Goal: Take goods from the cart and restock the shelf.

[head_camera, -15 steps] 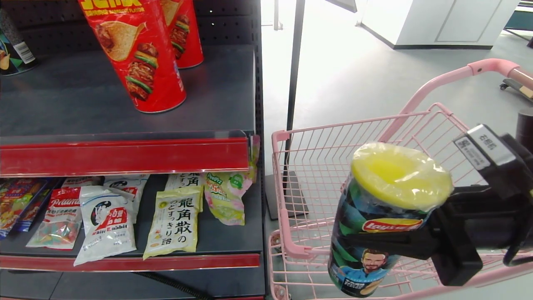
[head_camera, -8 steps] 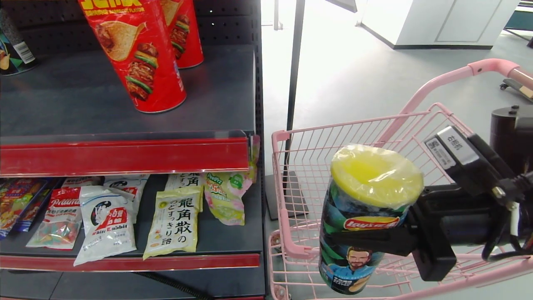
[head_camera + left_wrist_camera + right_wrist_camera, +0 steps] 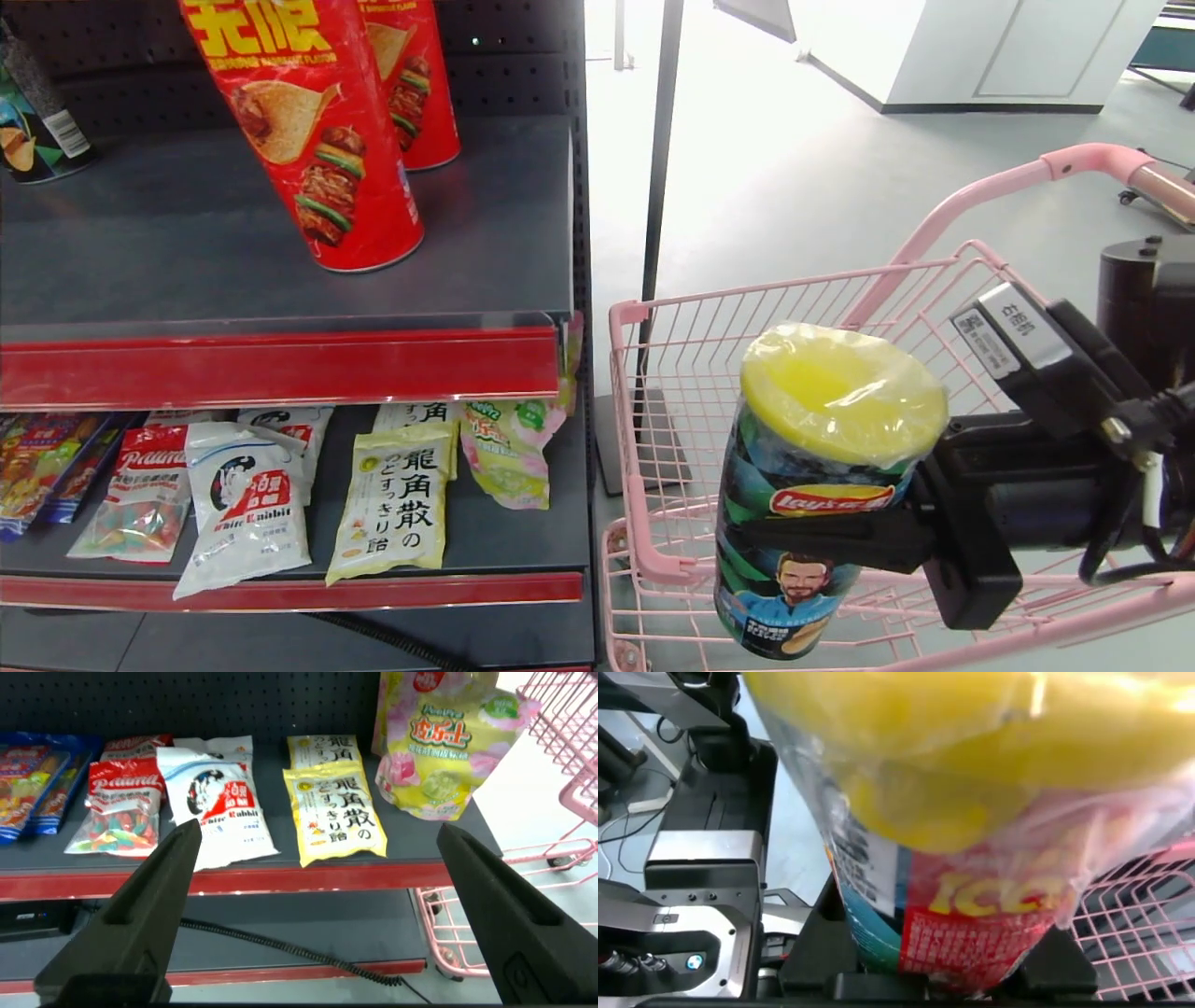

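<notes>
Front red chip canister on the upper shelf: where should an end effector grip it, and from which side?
Probably mid-body on the front red canister, coming in level from the open front of the upper shelf. It stands upright with bare shelf on either side for the jaws. The second red canister stands close behind it.

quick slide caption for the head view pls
Right gripper holds a yellow-lidded chip can upright over the pink cart, beside the snack shelf.
</notes>
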### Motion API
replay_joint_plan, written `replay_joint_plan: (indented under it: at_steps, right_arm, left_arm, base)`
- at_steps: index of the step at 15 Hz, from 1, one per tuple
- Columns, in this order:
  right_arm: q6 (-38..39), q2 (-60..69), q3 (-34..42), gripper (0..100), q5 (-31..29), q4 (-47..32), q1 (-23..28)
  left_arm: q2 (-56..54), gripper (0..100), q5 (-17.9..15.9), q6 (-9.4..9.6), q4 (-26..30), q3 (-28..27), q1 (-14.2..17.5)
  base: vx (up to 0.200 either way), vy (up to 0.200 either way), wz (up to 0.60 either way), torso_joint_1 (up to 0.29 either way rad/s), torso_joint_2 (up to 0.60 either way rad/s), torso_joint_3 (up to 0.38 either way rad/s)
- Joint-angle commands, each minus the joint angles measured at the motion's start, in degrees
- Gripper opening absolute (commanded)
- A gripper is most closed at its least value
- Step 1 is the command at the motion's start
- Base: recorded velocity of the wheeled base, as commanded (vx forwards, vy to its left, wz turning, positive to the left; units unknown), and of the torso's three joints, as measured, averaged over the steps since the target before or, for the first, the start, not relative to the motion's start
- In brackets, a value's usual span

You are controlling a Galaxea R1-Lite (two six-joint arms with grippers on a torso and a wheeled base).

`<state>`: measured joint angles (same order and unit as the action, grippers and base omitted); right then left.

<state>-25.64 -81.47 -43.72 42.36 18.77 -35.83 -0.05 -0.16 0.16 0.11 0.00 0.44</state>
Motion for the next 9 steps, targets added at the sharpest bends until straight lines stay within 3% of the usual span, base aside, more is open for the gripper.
replay_joint_plan:
  at_steps: [1,9]
  right_arm:
    - [-0.03,0.26,0.03,0,0.0,0.04,-0.03]
    - [-0.03,0.79,0.74,0,0.0,-0.05,0.06]
  left_arm:
    - [0.05,100,-0.02,0.02,-0.02,0.0,0.0]
    - [0.05,100,-0.02,0.02,-0.02,0.0,0.0]
  base:
    - [0.0,0.0,0.0,0.139,-0.43,-0.271]
    - [0.0,0.0,0.0,0.2,-0.52,-0.315]
